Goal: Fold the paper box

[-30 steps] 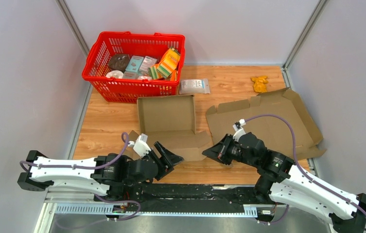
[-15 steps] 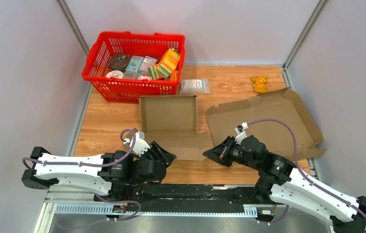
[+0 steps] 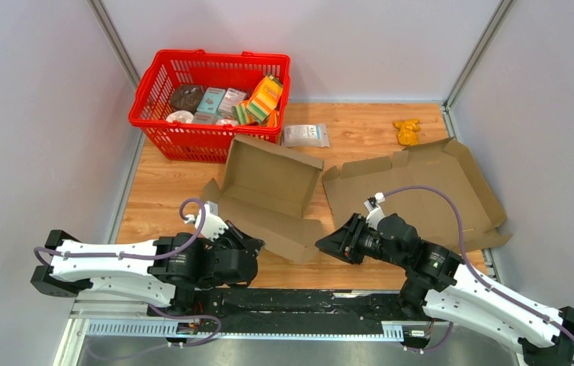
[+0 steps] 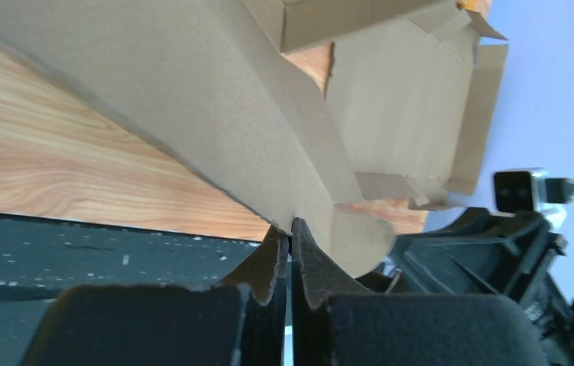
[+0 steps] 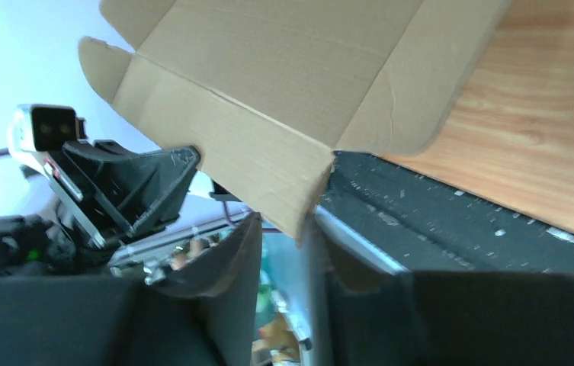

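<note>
- Raised over the table's near edge, the left gripper pinches the paper box by its near flap, fingers shut tight.
- The right gripper comes from the other side, fingers slightly apart around the near right corner.
- Box sits mid-table, turned crooked, far end beside the red basket.

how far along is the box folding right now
About midway. Done: the box has its far walls standing. In hand: the left claw is pinched shut on its near flap; the right claw sits open around a flap corner. Left: the near panel lies unfolded, so nothing is closed up yet.
</note>
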